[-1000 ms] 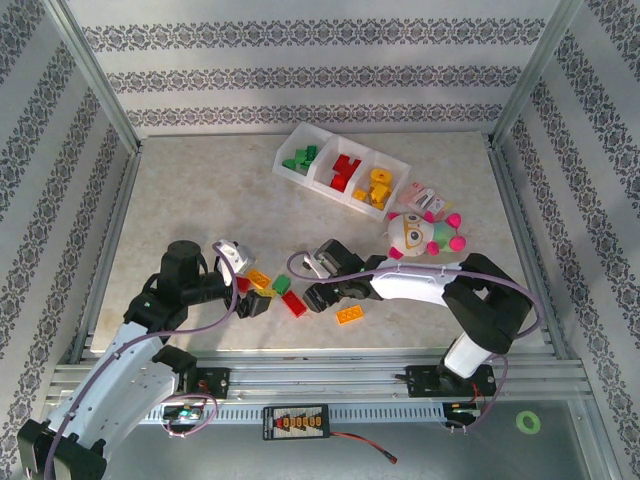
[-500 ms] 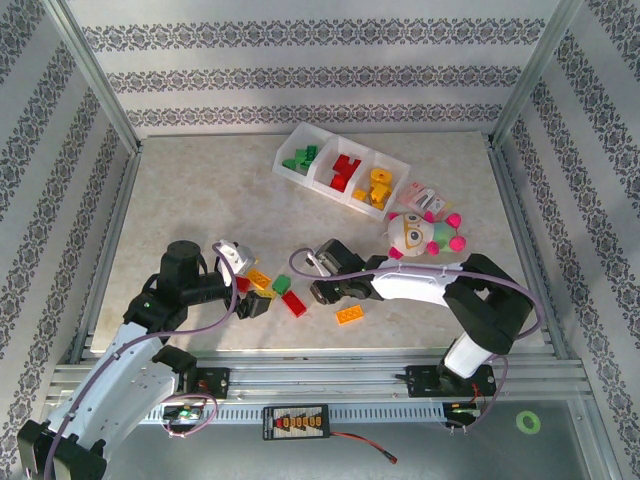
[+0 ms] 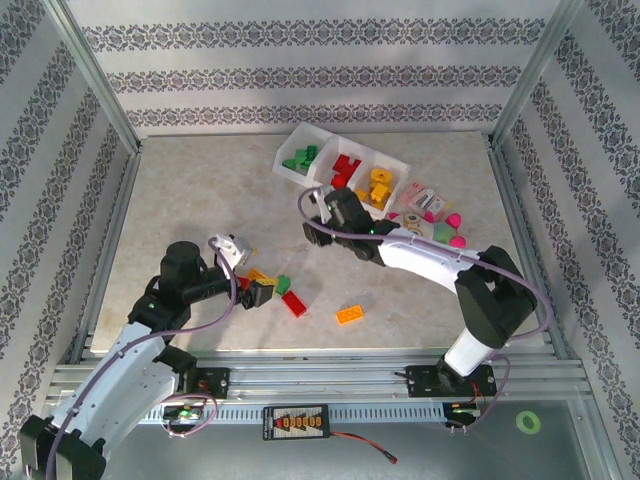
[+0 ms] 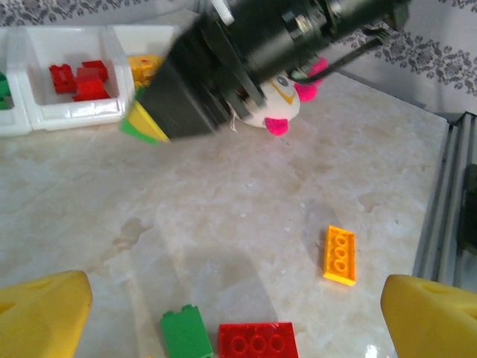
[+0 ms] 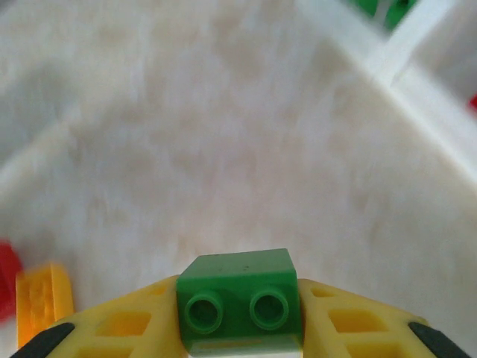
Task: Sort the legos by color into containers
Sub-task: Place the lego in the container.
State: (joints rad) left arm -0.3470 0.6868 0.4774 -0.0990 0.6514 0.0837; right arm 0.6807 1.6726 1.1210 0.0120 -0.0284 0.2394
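My right gripper (image 5: 240, 317) is shut on a small green lego (image 5: 240, 294), studs facing the camera, held above the table. In the top view this gripper (image 3: 314, 233) hangs just short of the white three-compartment container tray (image 3: 292, 134), whose wall (image 5: 406, 89) crosses the upper right of the right wrist view. The compartments hold green (image 3: 300, 158), red (image 3: 345, 170) and yellow (image 3: 378, 188) legos. My left gripper (image 3: 262, 293) is open, well above loose legos: green (image 4: 185, 334), red (image 4: 257, 341), orange (image 4: 340, 254). Its yellow fingertips (image 4: 45, 309) frame them.
A round plush toy with pink knobs (image 3: 440, 235) and a clear packet of pink pieces (image 3: 425, 200) lie right of the tray. More loose legos, yellow (image 3: 258, 277) and red (image 3: 243, 283), sit by the left gripper. Metal frame rails border the table.
The right gripper closed on the green lego near the pile, lifted it and swung away toward the tray. The left gripper stayed open and barely shifted.
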